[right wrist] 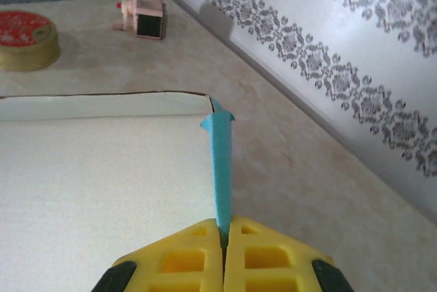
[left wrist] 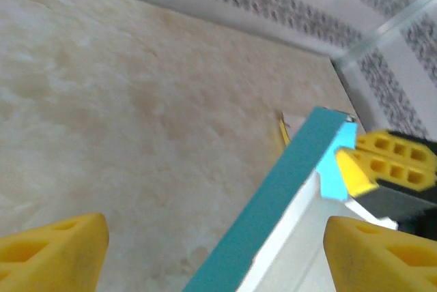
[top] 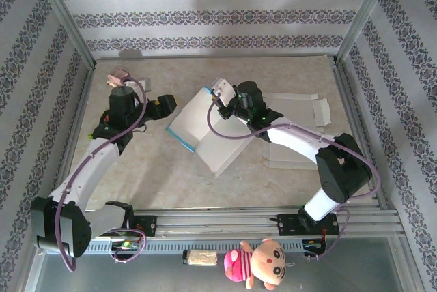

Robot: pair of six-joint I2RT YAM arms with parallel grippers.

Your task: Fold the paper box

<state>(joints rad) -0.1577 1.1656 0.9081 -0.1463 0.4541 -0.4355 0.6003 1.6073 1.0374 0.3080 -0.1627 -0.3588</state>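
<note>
On the table point(top: 157, 169) the box point(top: 205, 128) lies in the middle. My right arm point(top: 300, 143) bends in from the near right, right gripper point(right wrist: 224, 227) clenched on its blue edge. The left gripper point(left wrist: 215, 254) is released, just left.

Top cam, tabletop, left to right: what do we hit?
left gripper → partly folded white paper box with a teal edge → flat white cardboard sheet near the right wall
</note>
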